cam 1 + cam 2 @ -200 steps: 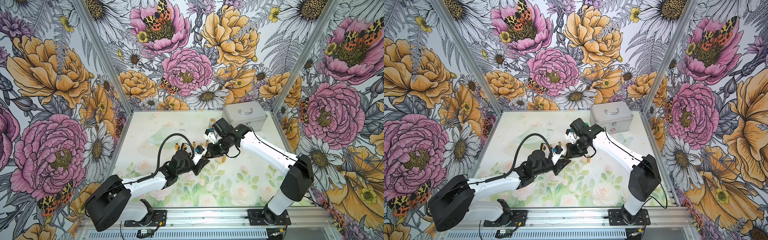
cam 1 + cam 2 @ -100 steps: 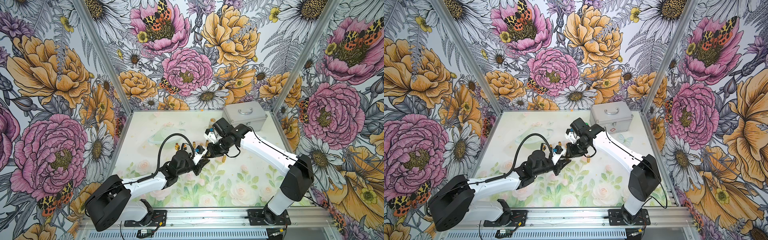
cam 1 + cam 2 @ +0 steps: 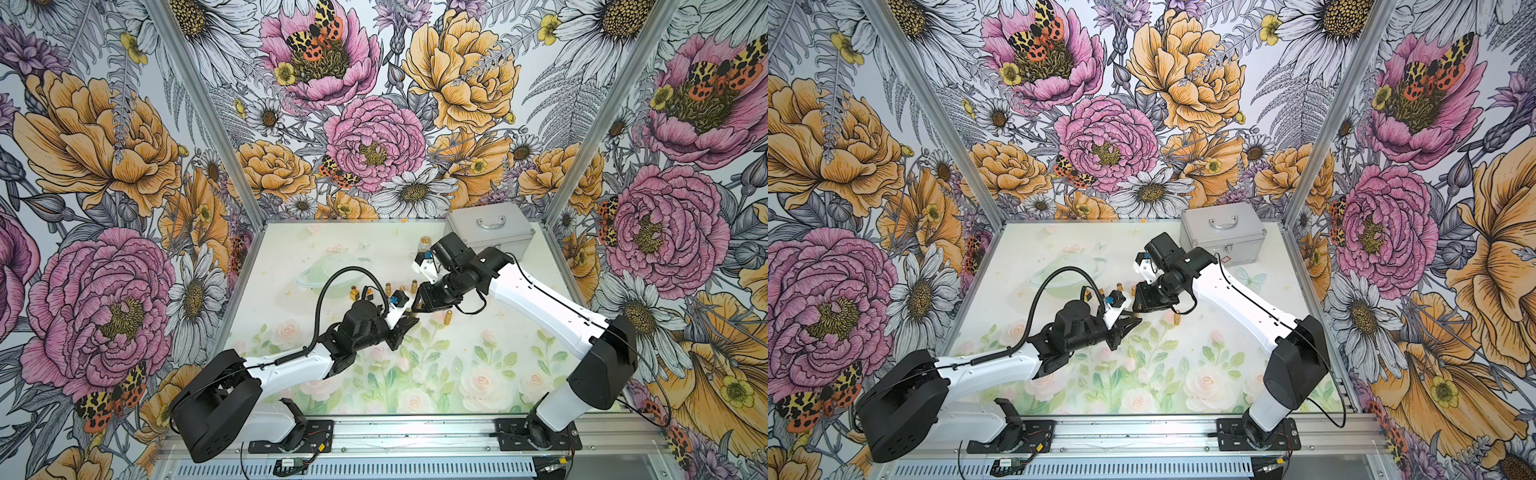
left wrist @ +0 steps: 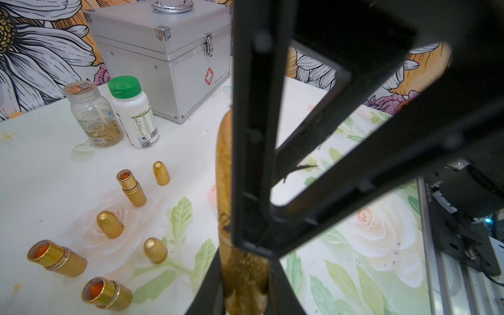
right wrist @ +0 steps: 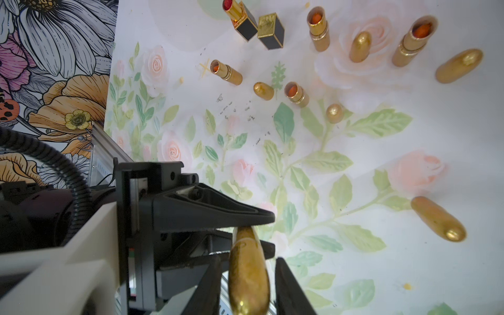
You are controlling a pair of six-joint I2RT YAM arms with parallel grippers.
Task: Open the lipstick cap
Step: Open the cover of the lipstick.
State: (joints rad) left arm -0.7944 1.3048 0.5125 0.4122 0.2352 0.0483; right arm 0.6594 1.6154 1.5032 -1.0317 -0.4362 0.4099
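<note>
A gold bullet-shaped lipstick [image 5: 248, 272] hangs above the table middle, its cap on. My left gripper [image 4: 245, 261] is shut on one end of it, seen from the other side in the right wrist view as the left gripper [image 5: 261, 231]. My right gripper [image 5: 246, 259] straddles the opposite rounded end, open, with a thin gap on each side of the gold body. In both top views the left gripper [image 3: 405, 322] and right gripper [image 3: 417, 307] meet tip to tip, as do the left gripper [image 3: 1127, 324] and right gripper [image 3: 1138, 307]. The lipstick [image 4: 223, 163] runs behind the right gripper's black fingers.
Several uncapped gold lipsticks [image 5: 317, 30] and loose gold caps [image 5: 360, 46] stand behind the grippers. A capped gold lipstick [image 5: 437, 222] lies alone on the mat. A black square lipstick [image 5: 242, 21] is open. A silver case [image 3: 488, 230] and two bottles [image 4: 133, 111] sit at the back right.
Both arms have stayed almost in place, tip to tip. My right gripper's jaws have parted slightly off the lipstick, while the left keeps its hold.
</note>
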